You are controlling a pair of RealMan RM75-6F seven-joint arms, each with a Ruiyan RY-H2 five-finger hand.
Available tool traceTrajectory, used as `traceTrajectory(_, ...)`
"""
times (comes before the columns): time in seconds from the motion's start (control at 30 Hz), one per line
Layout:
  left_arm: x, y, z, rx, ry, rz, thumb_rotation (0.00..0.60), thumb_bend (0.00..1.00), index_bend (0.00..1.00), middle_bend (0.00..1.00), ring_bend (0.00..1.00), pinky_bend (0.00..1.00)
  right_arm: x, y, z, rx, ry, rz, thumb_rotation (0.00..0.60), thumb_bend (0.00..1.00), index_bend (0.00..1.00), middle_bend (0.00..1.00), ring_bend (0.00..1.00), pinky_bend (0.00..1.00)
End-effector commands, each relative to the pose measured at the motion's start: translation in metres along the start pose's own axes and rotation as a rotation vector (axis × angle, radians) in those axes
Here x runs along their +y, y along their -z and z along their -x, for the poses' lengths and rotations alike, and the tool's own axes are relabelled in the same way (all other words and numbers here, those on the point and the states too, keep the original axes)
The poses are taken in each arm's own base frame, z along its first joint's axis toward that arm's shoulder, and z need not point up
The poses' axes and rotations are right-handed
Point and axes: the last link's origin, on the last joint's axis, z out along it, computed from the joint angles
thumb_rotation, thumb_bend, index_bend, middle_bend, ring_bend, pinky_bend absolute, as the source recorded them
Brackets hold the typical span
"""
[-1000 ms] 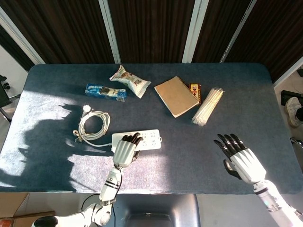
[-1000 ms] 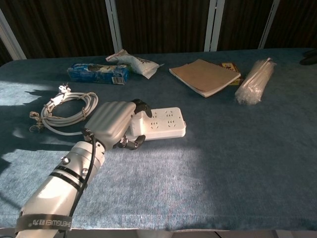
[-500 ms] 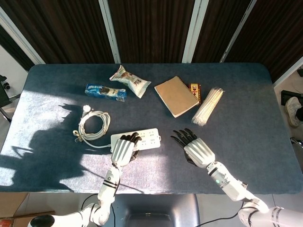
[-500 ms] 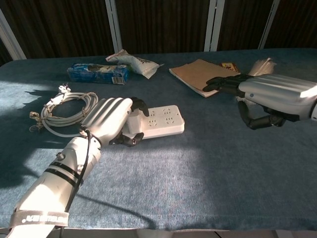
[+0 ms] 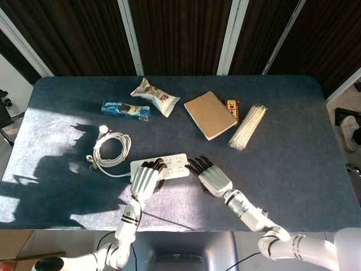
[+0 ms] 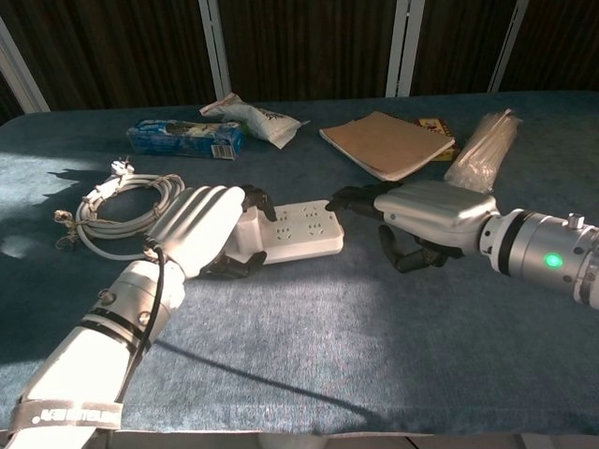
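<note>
Head view shows the blue tabletop point(image 5: 293, 141) whole; the white power strip point(image 5: 169, 166) lies between the hands. Left hand point(image 5: 145, 178) grips its left end. Chest view reveals right hand point(image 6: 421, 217) fingertips spread, touching its right end, thumb curled beneath.

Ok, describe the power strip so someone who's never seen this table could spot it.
On the blue table, look just nearer than the middle, between the two robot hands. The power strip is the flat white bar with rows of sockets, its cord running to the white coil beside it.
</note>
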Motion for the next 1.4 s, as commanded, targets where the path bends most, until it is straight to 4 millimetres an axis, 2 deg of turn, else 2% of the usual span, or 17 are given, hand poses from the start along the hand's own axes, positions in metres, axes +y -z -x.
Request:
traceTrajectory(0.03, 0.0, 0.0, -0.002, 0.011, -0.004, 0.002, 0.6, 0.41, 0.4, 0.47, 0.44, 0.48, -0.01, -0.014, 0.01, -0.011, -0.006, -0.007, 0.6, 1.0, 0.16, 0.12, 0.0, 0.0)
traceTrajectory(0.37, 0.002, 0.001, -0.003, 0.01, 0.032, -0.002, 0.6, 0.41, 0.4, 0.47, 0.44, 0.48, -0.021, -0.025, 0.021, -0.032, -0.019, -0.013, 0.6, 1.0, 0.15, 0.12, 0.0, 0.0)
traceTrajectory(0.77, -0.001, 0.006, -0.002, 0.022, 0.044, 0.001, 0.6, 0.41, 0.4, 0.48, 0.44, 0.48, -0.024, -0.022, 0.03, -0.074, 0.026, -0.009, 0.6, 1.0, 0.15, 0.12, 0.0, 0.0)
traceTrajectory(0.93, 0.001, 0.003, -0.012, 0.073, 0.041, 0.022, 0.6, 0.41, 0.41, 0.48, 0.44, 0.48, -0.023, -0.022, 0.028, -0.069, 0.024, 0.003, 0.6, 1.0, 0.15, 0.12, 0.0, 0.0)
traceTrajectory(1.1, 0.003, 0.001, -0.035, 0.167, 0.029, 0.058, 0.6, 0.41, 0.41, 0.48, 0.44, 0.48, -0.023, -0.021, 0.022, -0.049, 0.007, 0.012, 0.6, 1.0, 0.14, 0.12, 0.0, 0.0)
traceTrajectory(1.2, -0.004, 0.006, -0.047, 0.183, 0.022, 0.062, 0.6, 0.41, 0.4, 0.48, 0.44, 0.48, -0.021, -0.018, 0.014, -0.015, -0.014, 0.014, 0.6, 1.0, 0.13, 0.12, 0.0, 0.0)
traceTrajectory(1.4, -0.042, 0.027, -0.066, 0.169, 0.023, 0.023, 0.6, 0.41, 0.38, 0.46, 0.43, 0.47, -0.01, 0.005, -0.018, 0.111, -0.055, 0.016, 0.6, 1.0, 0.1, 0.12, 0.0, 0.0)
